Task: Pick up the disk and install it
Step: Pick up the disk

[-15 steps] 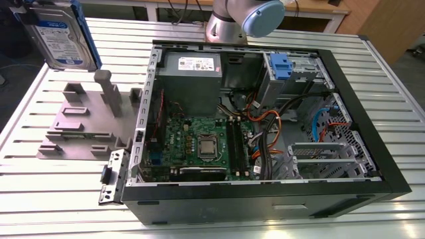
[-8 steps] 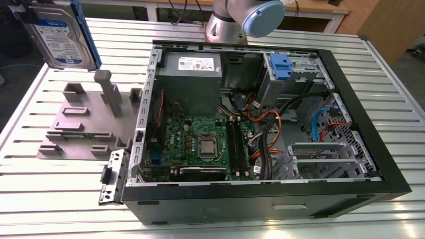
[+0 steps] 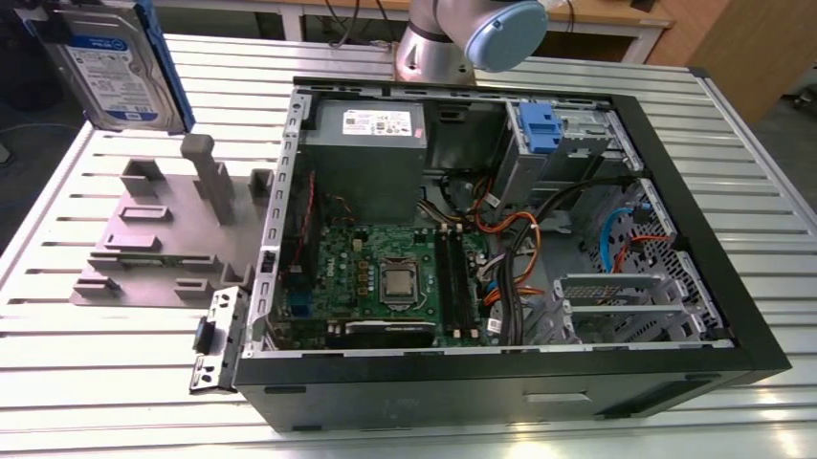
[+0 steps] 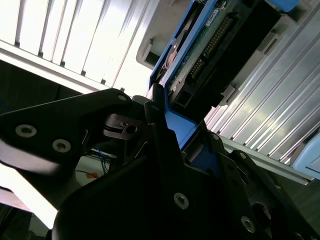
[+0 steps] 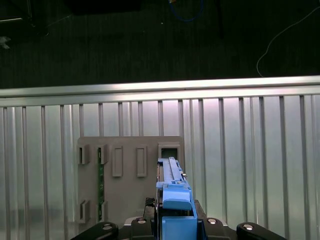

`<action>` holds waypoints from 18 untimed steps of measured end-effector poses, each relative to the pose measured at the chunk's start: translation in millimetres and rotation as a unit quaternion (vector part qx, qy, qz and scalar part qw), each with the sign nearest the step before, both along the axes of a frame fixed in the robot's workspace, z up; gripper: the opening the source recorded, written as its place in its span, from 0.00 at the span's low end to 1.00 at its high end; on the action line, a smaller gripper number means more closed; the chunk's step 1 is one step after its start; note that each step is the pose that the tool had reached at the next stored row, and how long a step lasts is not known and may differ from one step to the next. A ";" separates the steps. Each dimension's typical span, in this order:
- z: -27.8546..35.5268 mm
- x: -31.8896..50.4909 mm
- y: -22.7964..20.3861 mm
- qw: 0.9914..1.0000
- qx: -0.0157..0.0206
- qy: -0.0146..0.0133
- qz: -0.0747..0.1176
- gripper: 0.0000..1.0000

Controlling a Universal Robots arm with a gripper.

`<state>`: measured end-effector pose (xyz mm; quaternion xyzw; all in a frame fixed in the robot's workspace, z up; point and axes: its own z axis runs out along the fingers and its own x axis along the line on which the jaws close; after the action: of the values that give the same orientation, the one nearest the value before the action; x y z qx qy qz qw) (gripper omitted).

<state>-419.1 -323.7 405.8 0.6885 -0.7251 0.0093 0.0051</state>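
Over the grey holder (image 3: 160, 229), the fingers (image 4: 162, 130) grip the disk (image 3: 115, 67) — upright — between them.

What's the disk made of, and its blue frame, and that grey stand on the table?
The disk looks like metal: silvery casing around a glossy label. Its blue frame looks like plastic, smooth and evenly coloured. The grey stand is probably matte plastic, dull with moulded posts, though I can't be sure. The table looks like metal, with shiny ribbed slats.
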 end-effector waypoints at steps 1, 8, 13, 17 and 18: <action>0.2 0.0 0.0 1.000 0.000 0.000 0.000 0.36; 1.6 0.0 0.0 1.000 0.000 0.000 0.000 0.36; 2.8 0.0 0.0 1.000 0.000 0.000 0.000 0.36; 3.8 0.0 0.0 1.000 0.000 0.000 0.000 0.36; 4.0 0.0 0.0 1.000 0.000 0.000 0.000 0.36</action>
<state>-419.1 -323.6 409.8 0.6885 -0.7251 0.0093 0.0051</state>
